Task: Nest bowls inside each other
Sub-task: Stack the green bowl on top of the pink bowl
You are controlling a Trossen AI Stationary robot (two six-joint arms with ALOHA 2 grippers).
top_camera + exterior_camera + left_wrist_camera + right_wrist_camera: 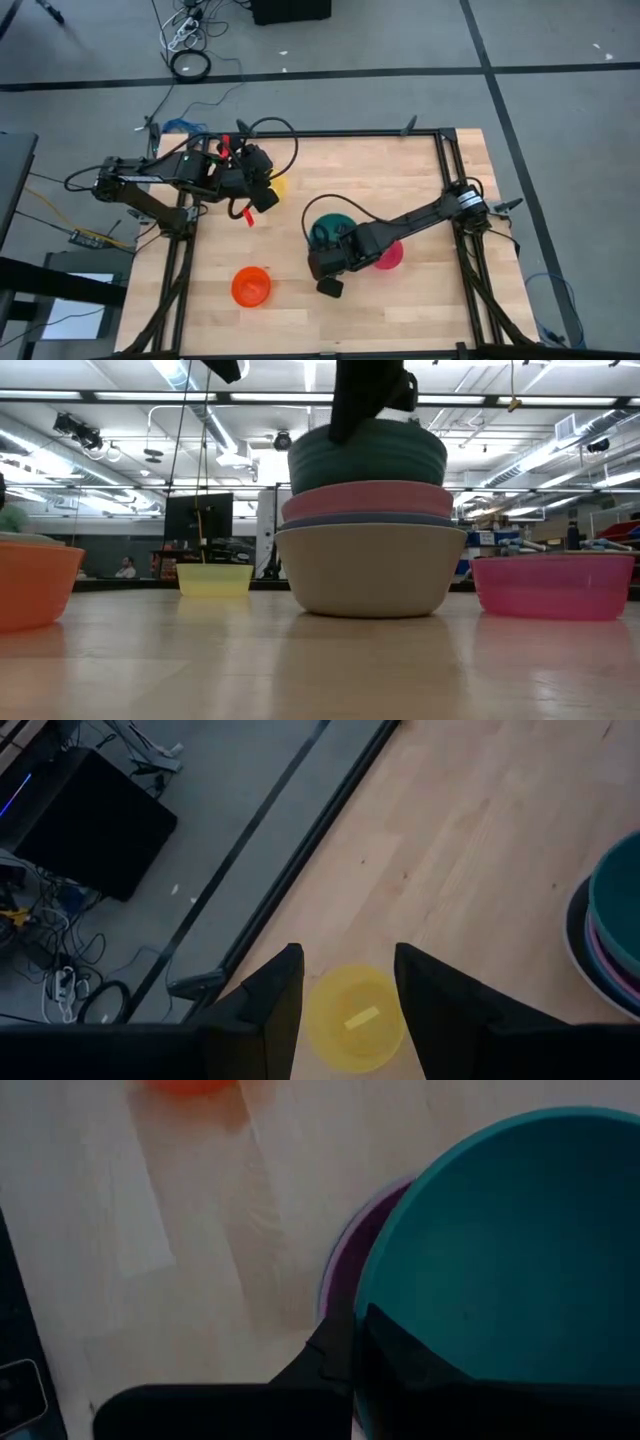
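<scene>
A stack stands mid-table: a grey-white bowl [370,575] at the bottom, a blue rim [370,520] in it, a light pink bowl [368,500] above that, and a teal bowl [368,455] on top. My right gripper [355,1340] is shut on the teal bowl [335,222]. My left gripper [348,955] hangs open above the yellow bowl [355,1017], which stands on the table at the far left [277,185]. The orange bowl [251,286] and the magenta bowl [390,256] stand upright on the table on either side of the stack. My right gripper pinches the teal bowl's rim [372,1295] on the side toward the table's near edge, one finger [335,1342] outside the wall and the other inside. The fingers come steeply from above. The bowl is held tilted on the pink bowl [345,1245], nearly all of it standing above it.
The orange bowl [35,585] lies toward the near left, the magenta bowl [553,585] just right of the stack. Black rails [445,160] frame the wooden table. Bare wood lies along the near edge and at the far right.
</scene>
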